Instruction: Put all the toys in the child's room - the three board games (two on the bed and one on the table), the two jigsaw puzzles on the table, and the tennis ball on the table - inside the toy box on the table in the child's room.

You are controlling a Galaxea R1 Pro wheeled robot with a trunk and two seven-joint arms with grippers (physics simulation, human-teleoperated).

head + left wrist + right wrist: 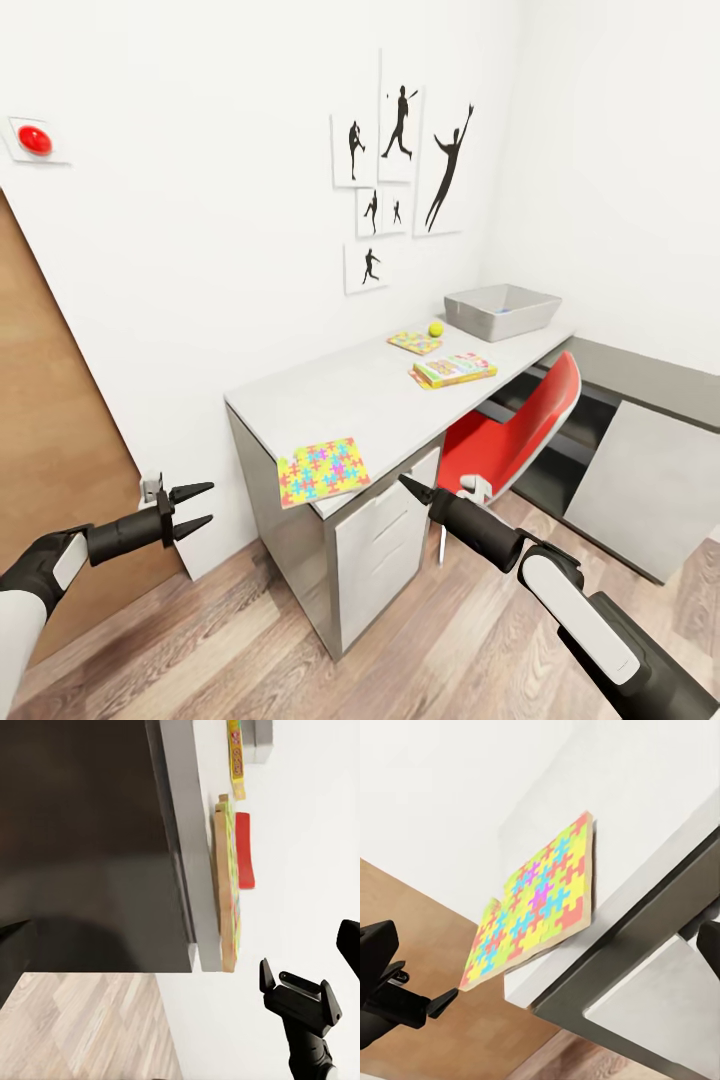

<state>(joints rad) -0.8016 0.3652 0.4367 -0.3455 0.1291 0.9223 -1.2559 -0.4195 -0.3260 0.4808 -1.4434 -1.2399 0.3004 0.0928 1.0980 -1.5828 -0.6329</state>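
From the head camera, the table [370,385] runs along the white wall toward the far corner of the child's room. The larger jigsaw puzzle [322,471] lies at the table's near end, overhanging the end edge above the grey side panel. Farther along, a board game [455,369] lies near the front edge. Behind it, closer to the wall, sits the smaller jigsaw puzzle [415,342], with the tennis ball [436,328] just beside it. The toy box [502,310] stands at the far end of the table. A red chair [515,435] is tucked under the front edge. The left gripper [192,508] hangs in the air near the brown door [50,440], fingers parted and holding nothing. The right gripper [412,489] points at the table's front edge beside the drawer unit; whether it is parted or closed cannot be told here.

In the left wrist view, the larger jigsaw puzzle [227,881] appears edge-on against the table top [184,832], with the red chair [244,849] beyond and the right gripper [296,988] nearby, its two fingers spread with nothing between them.

In the right wrist view, the larger jigsaw puzzle [534,907] sticks out past the table's edge [607,937], and the left gripper [435,1003] shows near its overhanging corner.
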